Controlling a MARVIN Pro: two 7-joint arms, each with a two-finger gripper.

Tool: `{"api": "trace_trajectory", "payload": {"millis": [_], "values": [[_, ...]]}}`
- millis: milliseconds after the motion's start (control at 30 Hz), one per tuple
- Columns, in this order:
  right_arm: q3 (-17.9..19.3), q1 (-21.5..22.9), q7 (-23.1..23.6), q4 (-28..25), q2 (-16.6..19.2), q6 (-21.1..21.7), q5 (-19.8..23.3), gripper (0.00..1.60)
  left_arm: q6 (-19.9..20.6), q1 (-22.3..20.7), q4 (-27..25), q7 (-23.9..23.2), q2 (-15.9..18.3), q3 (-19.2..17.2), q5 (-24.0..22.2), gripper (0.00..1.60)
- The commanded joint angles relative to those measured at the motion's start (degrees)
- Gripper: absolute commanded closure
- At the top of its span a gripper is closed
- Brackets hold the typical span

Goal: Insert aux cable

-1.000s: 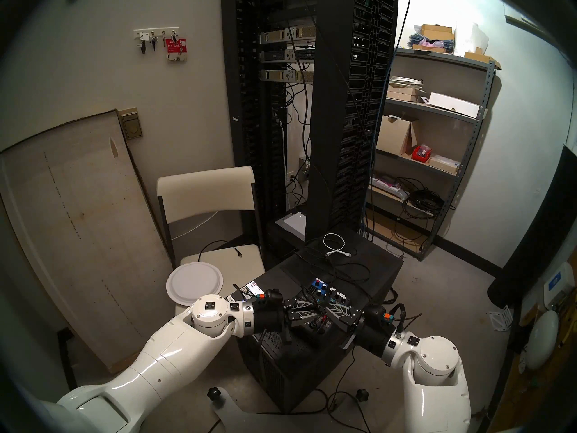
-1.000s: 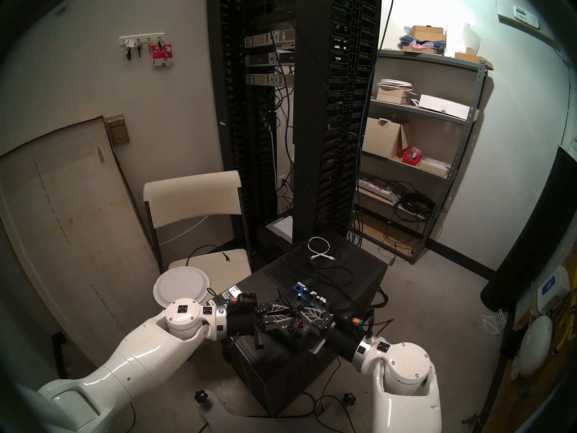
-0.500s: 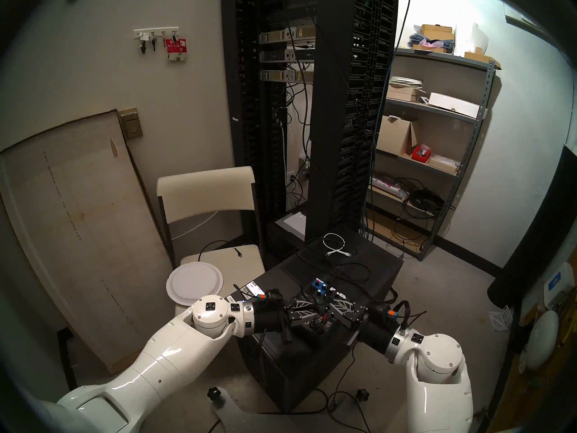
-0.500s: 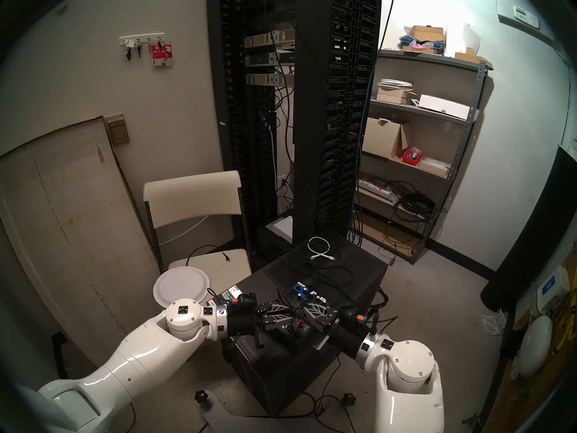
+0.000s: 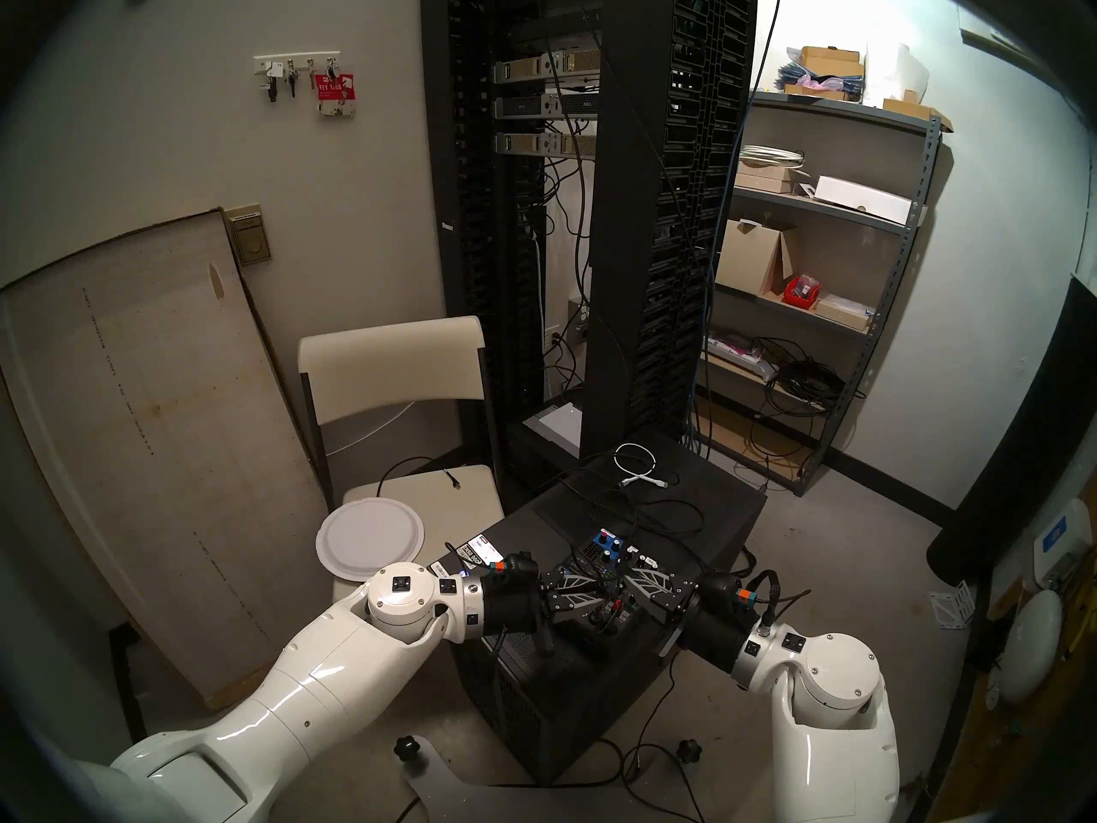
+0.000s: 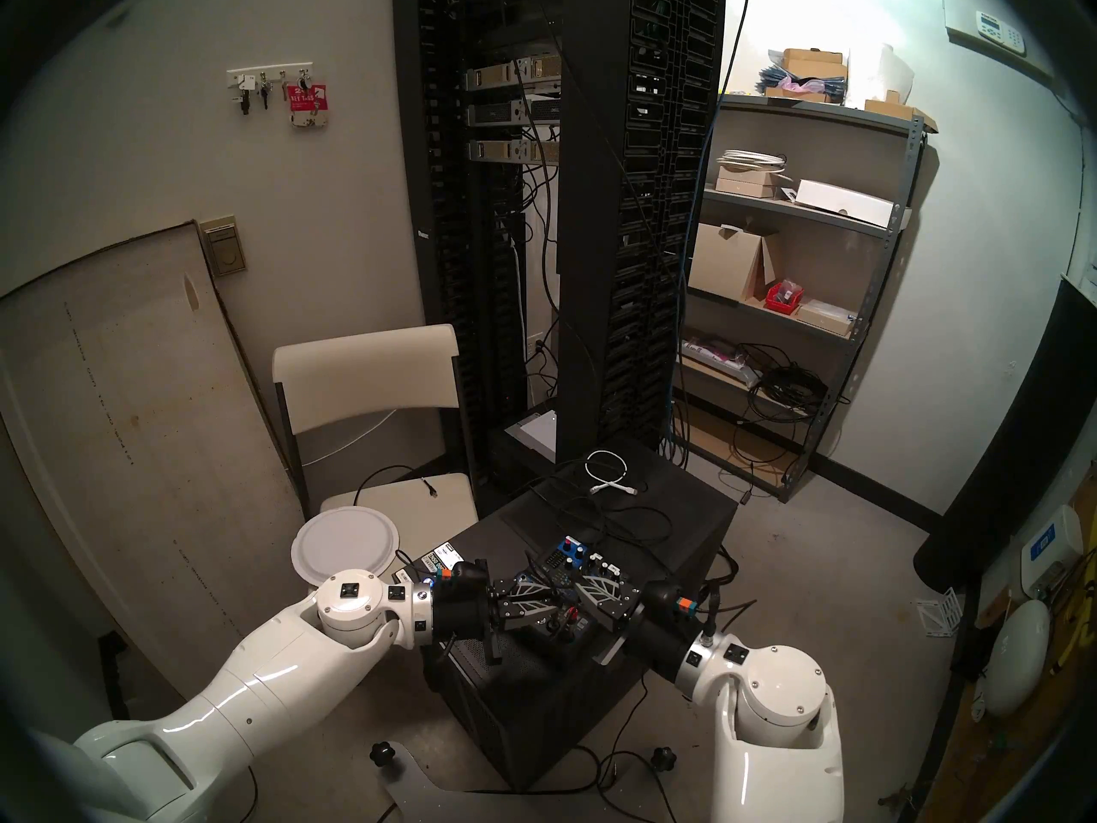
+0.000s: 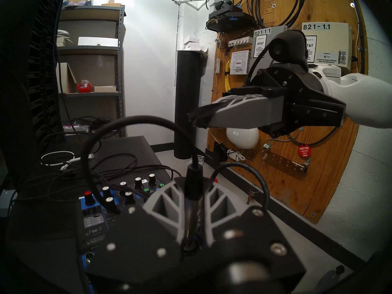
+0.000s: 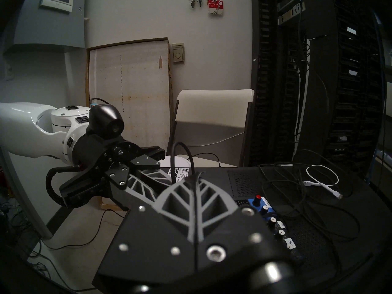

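My left end effector (image 7: 194, 204) pinches the aux cable (image 7: 192, 185) by its rigid plug, above the mixer (image 7: 99, 215). Right end effector (image 8: 196, 181), beside the mixer, is closed empty. Cord is limp and light; grip the stiff barrel only.

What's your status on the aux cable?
Left gripper shut on aux cable plug, above mixer. Right gripper shut, empty, beside it. Plug not yet in. Loose cables strewn behind mixer.
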Motion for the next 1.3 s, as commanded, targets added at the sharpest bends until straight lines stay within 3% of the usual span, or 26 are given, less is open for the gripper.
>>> {"api": "trace_trajectory", "payload": {"millis": [0, 767, 1067, 1267], "values": [[0.1, 0.1, 0.0, -1.3, -0.2, -0.1, 0.7, 1.29, -0.4, -0.5, -0.2, 0.1, -0.7, 0.1, 0.1, 1.6], [0.0, 0.1, 0.9, -1.8, -0.2, 0.3, 0.6, 1.24, -1.2, 1.0, -0.9, 1.3, 1.3, 1.0, 2.8, 1.6], [0.1, -0.1, 3.7, -3.3, 1.9, 2.3, 0.0, 1.19, -1.4, 0.7, -0.3, 1.1, 1.3, 1.6, 2.6, 1.6], [0.5, 0.7, 7.1, -4.6, 4.5, 4.4, 0.3, 1.05, -1.6, 0.5, -0.1, 0.9, 1.1, 1.9, 2.7, 1.6]]}}
